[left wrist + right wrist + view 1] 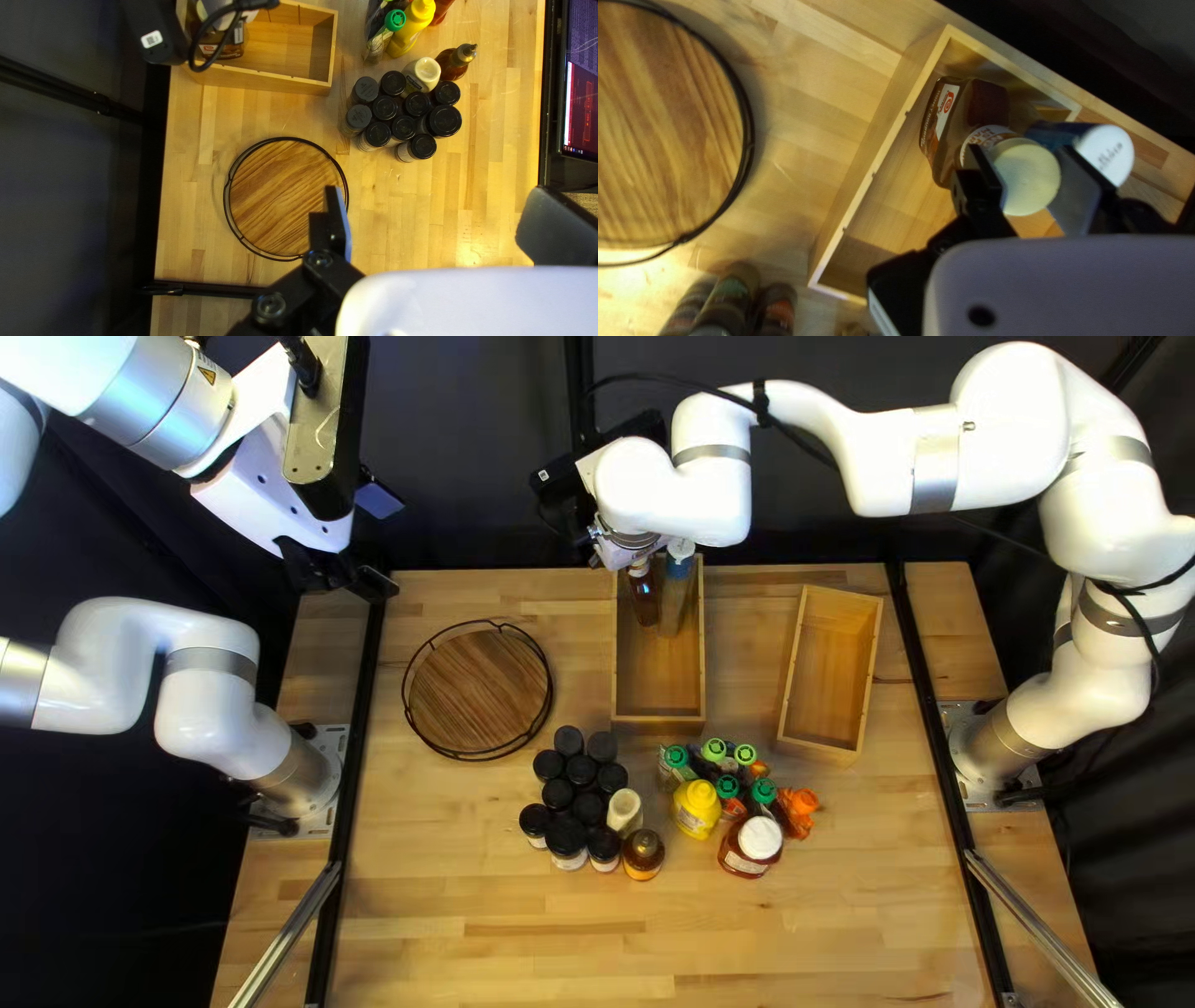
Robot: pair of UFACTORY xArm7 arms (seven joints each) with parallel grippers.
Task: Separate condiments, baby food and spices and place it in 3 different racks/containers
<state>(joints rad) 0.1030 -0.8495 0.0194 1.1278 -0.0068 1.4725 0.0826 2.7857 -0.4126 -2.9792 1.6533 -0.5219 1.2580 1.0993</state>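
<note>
Brown bottle [941, 140] upright, pale cap [1028, 177] up

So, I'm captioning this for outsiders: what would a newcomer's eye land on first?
Probably the cluster of black-lidded jars near the table's middle, with a bright yellow bottle beside it. Then my white right arm crossing the top left view, its right hand closed on a cream-lidded bottle in a wooden box. Left of that box, the round wooden tray.

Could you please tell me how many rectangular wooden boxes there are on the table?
2. The first box is near the middle of the top left view's far edge, with bottles in its far end; the second box sits askew to its right.
</note>
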